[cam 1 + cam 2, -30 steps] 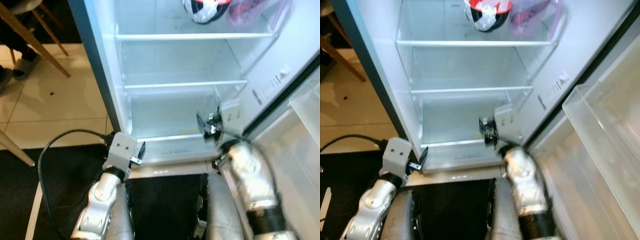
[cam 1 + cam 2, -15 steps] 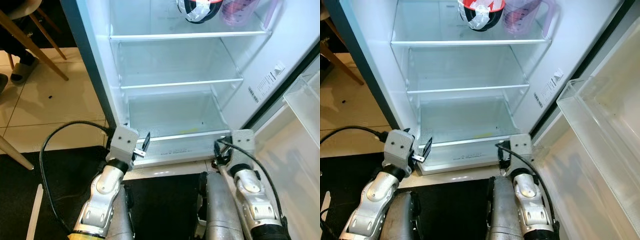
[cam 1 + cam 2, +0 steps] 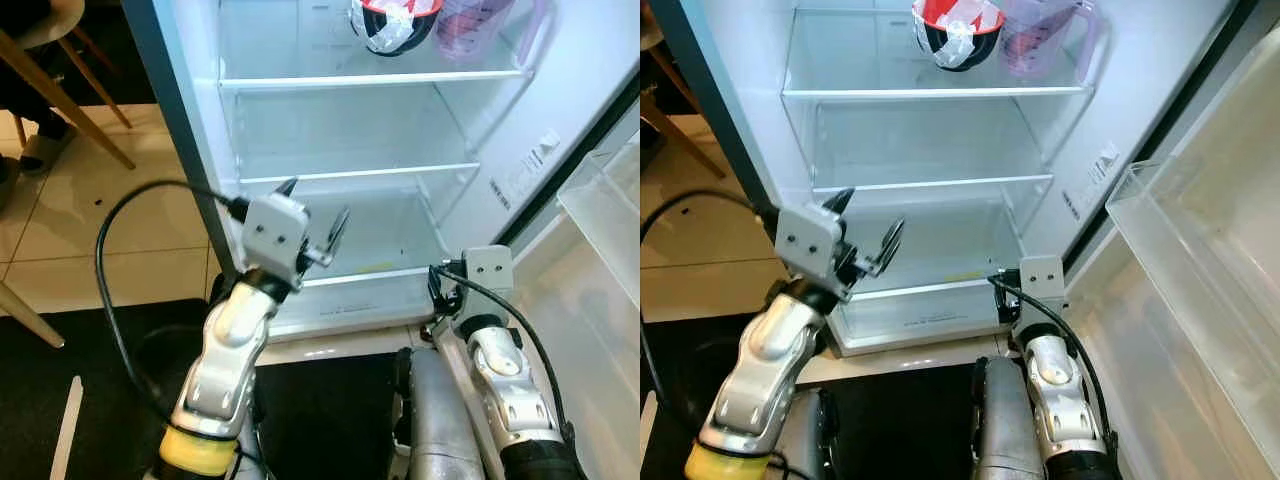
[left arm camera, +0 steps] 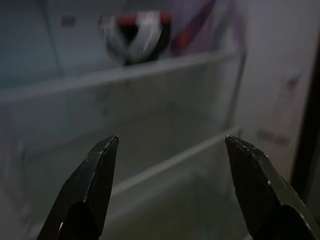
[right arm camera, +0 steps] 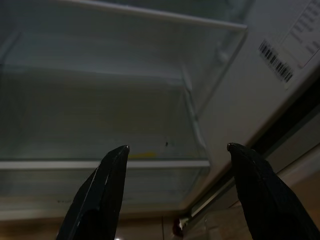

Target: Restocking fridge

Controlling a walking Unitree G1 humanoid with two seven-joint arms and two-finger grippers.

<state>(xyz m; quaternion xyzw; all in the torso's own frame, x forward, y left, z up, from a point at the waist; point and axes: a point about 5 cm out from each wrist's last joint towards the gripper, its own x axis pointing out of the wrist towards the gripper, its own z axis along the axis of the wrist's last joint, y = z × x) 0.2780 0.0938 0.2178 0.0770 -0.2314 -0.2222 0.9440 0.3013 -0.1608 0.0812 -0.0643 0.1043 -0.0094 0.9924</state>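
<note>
The fridge stands open in front of me with bare glass shelves and a clear bottom drawer. A red, black and white bowl and a purple jug sit on the upper shelf. My left gripper is raised before the lower shelf, open and holding nothing; its wrist view looks up at the bowl. My right gripper stays low at the drawer's right corner, open and holding nothing, facing the drawer.
The fridge door with clear bins stands open on my right. Wooden chair legs stand on the tiled floor at left. A black cable loops from my left wrist. A dark mat lies under me.
My left arm has risen from beside the drawer front to the height of the lower shelf. My right gripper pulled back out of the fridge a second ago and now stays low.
</note>
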